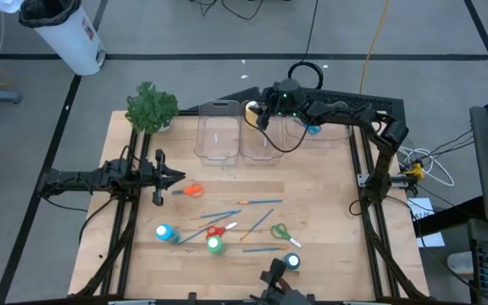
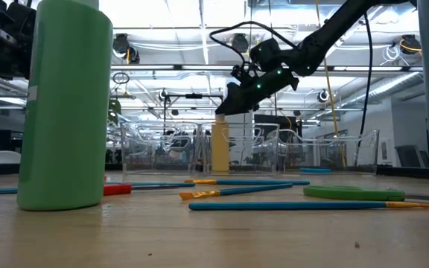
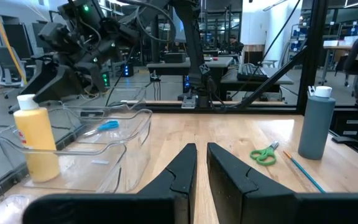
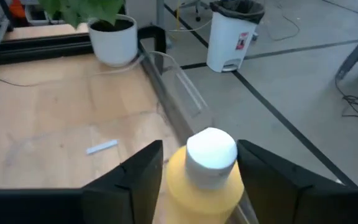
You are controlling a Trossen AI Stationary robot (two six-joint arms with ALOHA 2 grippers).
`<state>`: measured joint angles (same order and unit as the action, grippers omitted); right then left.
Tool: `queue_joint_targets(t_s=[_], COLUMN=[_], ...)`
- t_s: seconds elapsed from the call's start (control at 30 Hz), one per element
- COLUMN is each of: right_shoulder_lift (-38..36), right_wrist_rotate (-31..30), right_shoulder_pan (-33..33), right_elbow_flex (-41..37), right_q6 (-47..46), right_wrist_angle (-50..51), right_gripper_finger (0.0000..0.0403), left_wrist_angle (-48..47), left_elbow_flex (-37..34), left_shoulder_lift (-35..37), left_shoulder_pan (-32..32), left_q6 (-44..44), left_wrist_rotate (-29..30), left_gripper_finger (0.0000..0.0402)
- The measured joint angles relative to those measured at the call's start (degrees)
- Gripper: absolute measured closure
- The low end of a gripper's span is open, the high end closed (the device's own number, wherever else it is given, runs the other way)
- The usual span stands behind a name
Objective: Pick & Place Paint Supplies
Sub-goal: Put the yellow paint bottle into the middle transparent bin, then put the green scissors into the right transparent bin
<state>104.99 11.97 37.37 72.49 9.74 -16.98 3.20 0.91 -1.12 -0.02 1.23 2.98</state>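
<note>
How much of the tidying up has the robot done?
Done: the yellow paint bottle stands in a clear bin; blue scissors lie in another. Now: the right gripper, open, straddles that bottle's cap. Left: brushes, three scissors and three bottles on the table.

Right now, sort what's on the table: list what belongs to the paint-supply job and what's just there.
Job things: yellow bottle in a bin, right pincer open around it; blue bottle; green bottle; dark bottle; brushes; orange scissors; red scissors; green scissors; clear bins.

Just there: plant.
</note>
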Motion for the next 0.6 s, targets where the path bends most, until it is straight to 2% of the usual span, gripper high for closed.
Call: queue_joint_targets(t_s=[0.13,0.27,0.6], right_shoulder_lift=[-1.7,-6.9,-23.2], right_wrist_rotate=[0.0,0.0,-0.1], right_shoulder_pan=[-1.3,-3.6,-12.8], right_elbow_flex=[-0.1,-0.1,-0.1], right_q6=[0.0,0.2,3.0], right_wrist_angle=[1.3,4.8,25.5], right_gripper_finger=[0.0186,0.0175,0.0174], left_wrist_angle=[0.0,0.0,0.0], left_elbow_flex=[0.0,0.0,0.0], left_shoulder_lift=[0.0,0.0,0.0], left_shoulder_pan=[0.0,0.0,0.0], left_q6=[0.0,0.0,0.0], left_wrist_rotate=[0.0,0.0,0.0], left_gripper_finger=[0.0355,0.0355,0.0355])
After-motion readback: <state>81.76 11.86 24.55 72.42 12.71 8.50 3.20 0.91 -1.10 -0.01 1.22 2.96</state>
